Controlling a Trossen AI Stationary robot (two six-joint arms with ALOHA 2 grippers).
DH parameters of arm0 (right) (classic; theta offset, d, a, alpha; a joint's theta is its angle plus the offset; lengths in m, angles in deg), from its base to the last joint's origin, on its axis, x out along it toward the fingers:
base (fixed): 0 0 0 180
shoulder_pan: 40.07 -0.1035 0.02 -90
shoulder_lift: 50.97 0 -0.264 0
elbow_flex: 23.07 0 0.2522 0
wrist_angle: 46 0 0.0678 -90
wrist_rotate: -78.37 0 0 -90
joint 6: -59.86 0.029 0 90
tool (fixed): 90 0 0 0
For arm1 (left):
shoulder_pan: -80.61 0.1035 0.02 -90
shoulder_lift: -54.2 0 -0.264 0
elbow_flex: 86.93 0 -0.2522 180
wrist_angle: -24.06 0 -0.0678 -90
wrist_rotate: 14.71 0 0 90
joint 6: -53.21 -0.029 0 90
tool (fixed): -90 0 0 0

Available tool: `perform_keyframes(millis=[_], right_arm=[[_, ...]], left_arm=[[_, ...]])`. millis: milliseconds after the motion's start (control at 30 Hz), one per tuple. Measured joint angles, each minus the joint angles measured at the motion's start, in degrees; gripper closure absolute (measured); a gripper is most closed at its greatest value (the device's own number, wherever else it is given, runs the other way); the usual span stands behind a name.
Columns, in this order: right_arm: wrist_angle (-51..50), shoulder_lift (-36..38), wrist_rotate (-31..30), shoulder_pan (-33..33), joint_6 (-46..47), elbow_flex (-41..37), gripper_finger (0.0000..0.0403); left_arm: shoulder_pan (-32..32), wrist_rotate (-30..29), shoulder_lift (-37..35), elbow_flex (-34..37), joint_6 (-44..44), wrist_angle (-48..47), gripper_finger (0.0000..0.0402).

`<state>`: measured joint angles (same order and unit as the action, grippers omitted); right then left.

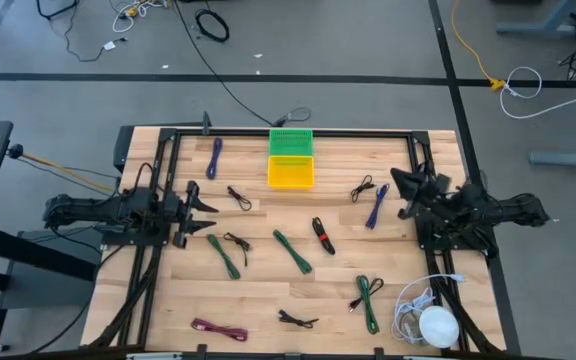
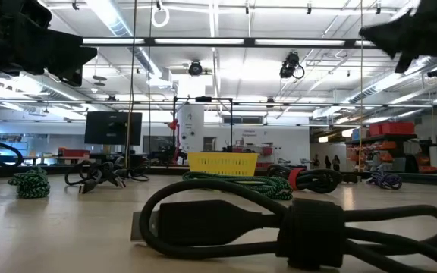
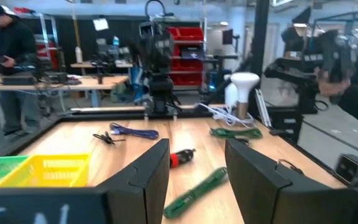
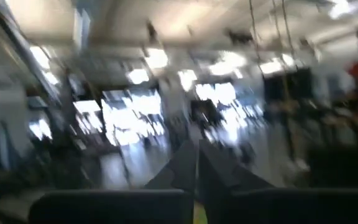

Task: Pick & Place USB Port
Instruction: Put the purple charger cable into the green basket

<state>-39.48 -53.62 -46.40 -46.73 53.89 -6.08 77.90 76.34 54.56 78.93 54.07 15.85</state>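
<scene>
While both arms hang above the wooden table (image 1: 268, 290), neither holds anything. Left gripper (image 1: 201, 208) sits over the table's left side, its two dark fingers (image 3: 148, 177) parted with bare wood between them. Just ahead of its tips lies a green bundled cable (image 1: 224, 255) beside a small black coiled cable (image 1: 236, 245); a little farther off are another green cable bundle (image 1: 292, 250) and a black cable with a red band (image 1: 323, 235). Farther still, off to one side of its reach, stand the yellow slotted plastic basket (image 1: 291, 172) and the green slotted plastic basket (image 1: 291, 141), touching, at the table's far edge — a purple bundled cable (image 1: 214, 157) lies near them.

Right gripper (image 1: 404, 190) hovers over the table's right side, its fingers pressed together in its wrist view. Just beside its tips lies a blue-purple bundled cable (image 1: 377, 205), then a thin black cable (image 1: 362, 188).

On the near side of that arm, near the table's front right corner, sit a white round lamp (image 1: 436, 325) and a green cable (image 1: 369, 300).
</scene>
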Motion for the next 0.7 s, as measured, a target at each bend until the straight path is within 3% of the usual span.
perform_keyframes(millis=[100, 267, 433, 633, 700], right_arm=[[-22.7, -3.7, -5.4, 0.8, 7.2, 5.7, 0.038], [-39.4, -12.1, -5.4, 3.4, 15.5, 12.7, 0.038], [-44.0, -20.9, -3.9, 5.8, 20.5, 15.2, 0.038], [-41.3, -30.9, 11.7, 5.9, 13.9, 15.2, 0.038], [-38.7, -33.0, 14.1, 5.7, 13.2, 15.2, 0.0381]], left_arm=[[0.0, -1.9, 0.0, 0.0, 0.0, 1.8, 0.0241], [0.0, -3.9, 0.0, 0.0, 0.0, 5.2, 0.0241], [0.0, -4.3, 0.0, 0.0, 0.0, 6.1, 0.0241], [0.0, -4.3, 0.0, 0.0, 0.0, 6.6, 0.0241], [0.0, -4.3, 0.0, 0.0, 0.0, 6.6, 0.0241]])
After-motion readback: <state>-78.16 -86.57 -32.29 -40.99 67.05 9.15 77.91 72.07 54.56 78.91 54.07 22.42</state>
